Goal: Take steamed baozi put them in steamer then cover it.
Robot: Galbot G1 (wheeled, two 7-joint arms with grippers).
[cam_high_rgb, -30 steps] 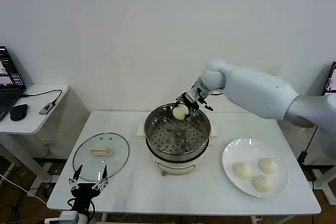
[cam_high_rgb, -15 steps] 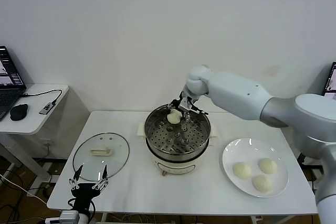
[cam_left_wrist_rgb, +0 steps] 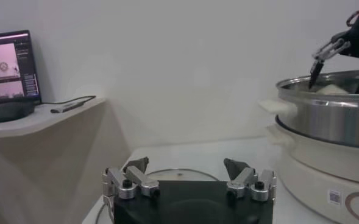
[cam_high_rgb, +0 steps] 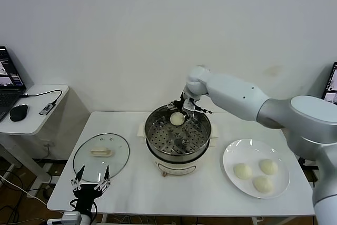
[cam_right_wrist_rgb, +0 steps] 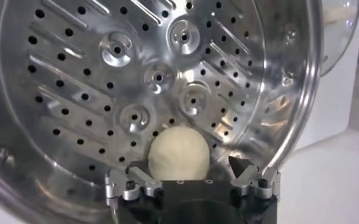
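Standing at the middle of the surface point(cam_high_rgb: 131, 183), the steamer point(cam_high_rgb: 178, 133) is reached from its far side by the right gripper point(cam_high_rgb: 185, 107), whose jaws are spread wide and hold nothing, one baozi point(cam_high_rgb: 177, 119) lying loose on the perforated tray just below them. Three more baozi point(cam_high_rgb: 242, 170) are seen on the white plate point(cam_high_rgb: 229, 157) toward the robot's right, nearer that arm. The cover point(cam_high_rgb: 101, 154) lies flat to the steamer's left, just beyond the open, empty left gripper point(cam_high_rgb: 89, 178), so that arm is judged nearer for the covering.

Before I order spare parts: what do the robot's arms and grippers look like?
The right arm has smooth, rounded white-grey shells. The right gripper and left gripper share one build: a black body, silvery metal knuckle links with dark screws, and dark pointed fingertips. No markings are visible, but a black cable loops at the left gripper's base.
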